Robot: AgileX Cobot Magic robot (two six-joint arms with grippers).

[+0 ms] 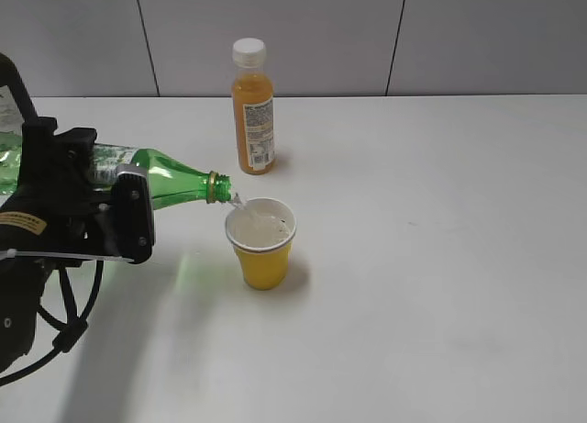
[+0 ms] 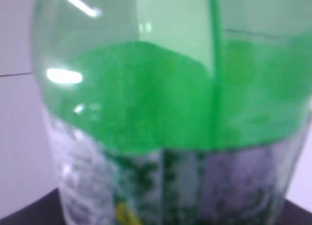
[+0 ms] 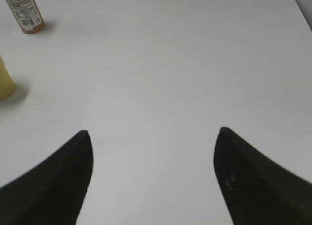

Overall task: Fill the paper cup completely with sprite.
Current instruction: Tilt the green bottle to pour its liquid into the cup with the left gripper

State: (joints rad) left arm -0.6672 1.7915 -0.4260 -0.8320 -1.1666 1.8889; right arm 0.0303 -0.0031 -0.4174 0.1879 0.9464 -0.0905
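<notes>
Sprite [image 1: 235,201] streaming from tilted green bottle [image 1: 174,180], clamped by left gripper [image 1: 110,207], into paper cup [image 1: 262,244], centre frame; right gripper [image 3: 152,178] spread wide.

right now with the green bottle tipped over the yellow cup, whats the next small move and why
Probably hold the tilt a little longer, then ease the green bottle upright as the level nears the rim. The left gripper holds it nearly horizontal, its mouth just above the paper cup, and a thin stream of sprite is falling in. The liquid looks close to the rim, so the margin seems small.
</notes>
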